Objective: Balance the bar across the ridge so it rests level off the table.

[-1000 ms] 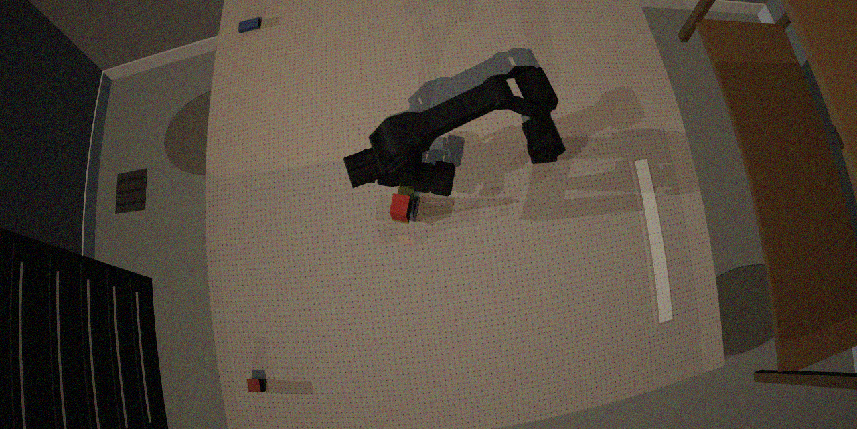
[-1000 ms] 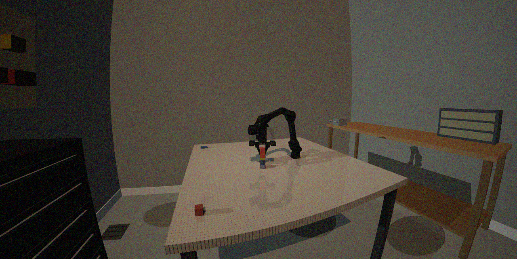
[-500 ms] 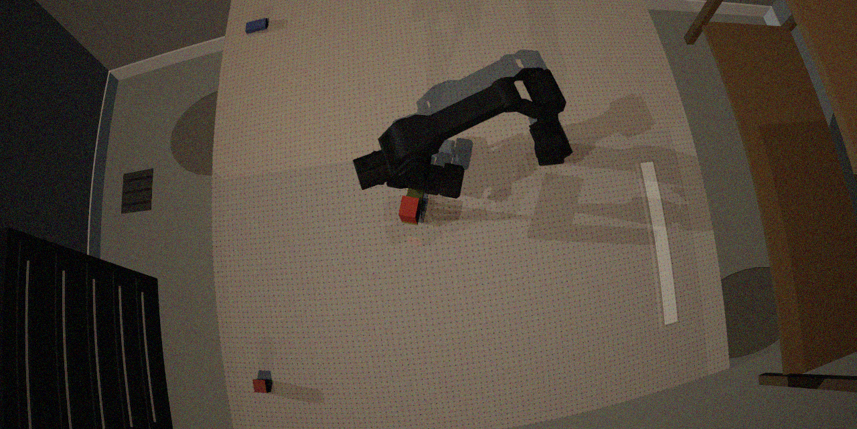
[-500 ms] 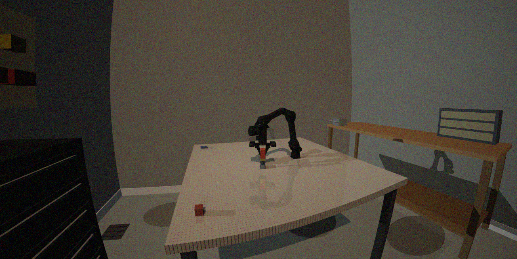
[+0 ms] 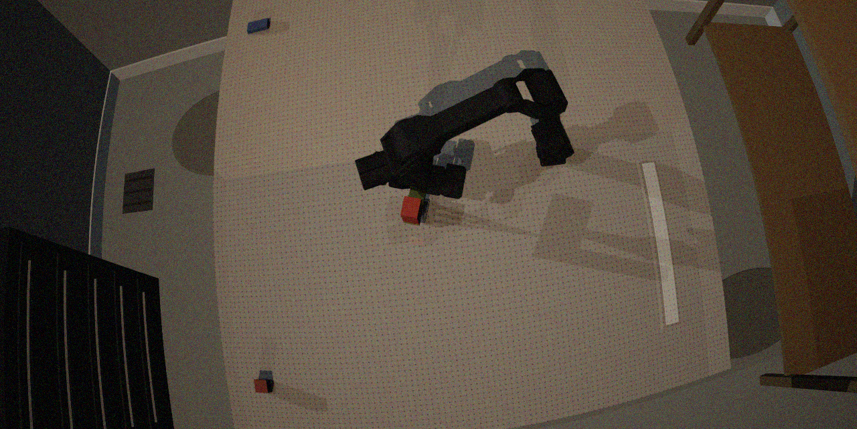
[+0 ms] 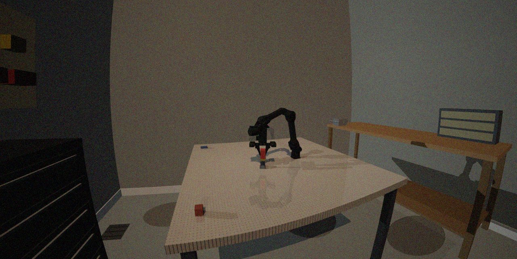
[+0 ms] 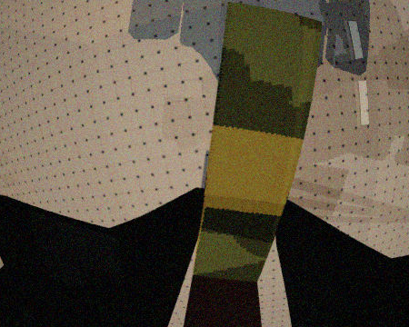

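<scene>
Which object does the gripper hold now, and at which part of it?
The gripper holds the bar, by its yellow band or the part near it; the exact grip point is hidden.

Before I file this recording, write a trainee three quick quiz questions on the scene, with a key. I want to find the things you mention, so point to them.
1. True or false: the black gripper (image 5: 418, 191) (image 6: 262, 151) (image 7: 241, 203) is shut on the colour-banded bar with a red end (image 5: 411, 209) (image 6: 263, 153) (image 7: 254, 168).
2. In the wrist view, what colour is the band between the bar's two green stretches? a) blue b) yellow c) white
3. Fill in: the small block (image 5: 258, 25) (image 6: 203, 147) at the top view's upper left is ____.

Key: 1 true; 2 b; 3 blue
</scene>
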Robot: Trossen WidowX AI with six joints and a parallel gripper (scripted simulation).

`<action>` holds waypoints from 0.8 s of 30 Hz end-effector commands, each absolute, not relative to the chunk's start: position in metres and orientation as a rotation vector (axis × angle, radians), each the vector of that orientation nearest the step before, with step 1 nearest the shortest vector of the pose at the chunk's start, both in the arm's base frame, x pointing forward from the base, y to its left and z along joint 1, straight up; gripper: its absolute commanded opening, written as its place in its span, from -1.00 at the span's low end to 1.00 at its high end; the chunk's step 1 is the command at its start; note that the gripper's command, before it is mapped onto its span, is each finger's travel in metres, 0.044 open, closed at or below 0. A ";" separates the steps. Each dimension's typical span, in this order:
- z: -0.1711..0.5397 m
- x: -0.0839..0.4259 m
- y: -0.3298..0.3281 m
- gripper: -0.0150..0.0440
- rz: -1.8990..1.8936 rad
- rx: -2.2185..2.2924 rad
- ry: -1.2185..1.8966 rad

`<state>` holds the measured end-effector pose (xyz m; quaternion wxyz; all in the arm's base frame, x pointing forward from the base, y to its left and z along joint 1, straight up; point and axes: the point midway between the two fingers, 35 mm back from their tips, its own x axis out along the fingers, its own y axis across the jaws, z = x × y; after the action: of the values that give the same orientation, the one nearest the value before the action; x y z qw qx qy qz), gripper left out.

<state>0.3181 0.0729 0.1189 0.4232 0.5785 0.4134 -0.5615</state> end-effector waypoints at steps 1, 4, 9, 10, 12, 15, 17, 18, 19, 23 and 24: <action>0.118 0.318 0.073 -0.49 -1.406 1.455 1.034; 0.118 0.318 0.073 -0.49 -1.406 1.455 1.034; 0.118 0.318 0.073 -0.49 -1.406 1.455 1.034; 0.118 0.318 0.073 -0.49 -1.406 1.455 1.034; 0.118 0.318 0.073 -0.49 -1.406 1.455 1.034; 0.117 0.318 0.073 -0.49 -1.406 1.455 1.034; 0.117 0.318 0.074 -0.49 -1.406 1.455 1.034; 0.117 0.318 0.074 -0.49 -1.406 1.455 1.034; 0.117 0.318 0.074 -0.49 -1.406 1.455 1.034; 0.117 0.318 0.074 -0.49 -1.406 1.455 1.034; 0.117 0.318 0.074 -0.49 -1.406 1.455 1.034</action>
<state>0.3182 0.0730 0.1172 0.4233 0.5789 0.4133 -0.5612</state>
